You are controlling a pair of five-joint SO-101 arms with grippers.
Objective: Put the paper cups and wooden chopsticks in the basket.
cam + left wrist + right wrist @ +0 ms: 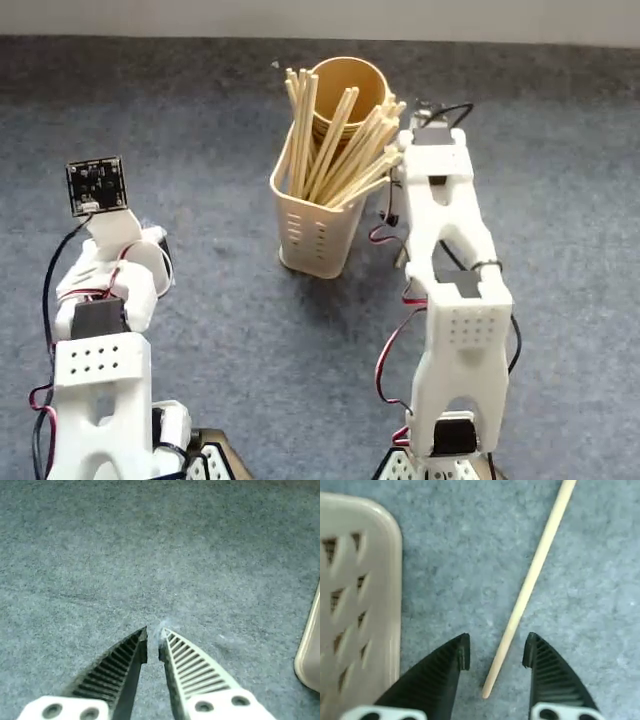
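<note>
- A tall cream plastic basket with slotted walls stands upright on the grey carpet. It is between the two arms and closer to the right arm.
- Inside it, at the far side, sits a nested stack of tan paper cups with the open mouth up (only the top rim and inner wall are plain to see).
- A thick bundle of pale wooden chopsticks fills the near side of the basket. They are fanned out and leaning, their ends stick up well above the rim, and several tilt toward the right arm.
- One more pale wooden chopstick is outside the basket. It is a straight, round, unpainted stick seen against the carpet, just beside the slotted wall.
- The right gripper is partly open. Its black ribbed fingers stand on either side of that chopstick's near end, with carpet showing between each finger and the stick.
- The left gripper hangs over the carpet. Its one black finger and one white finger are drawn almost together, with only a sliver between the tips, and they pinch nothing (a pale rounded edge, apparently the basket's, shows off to one side).
- The left arm sits well apart from the basket.
</note>
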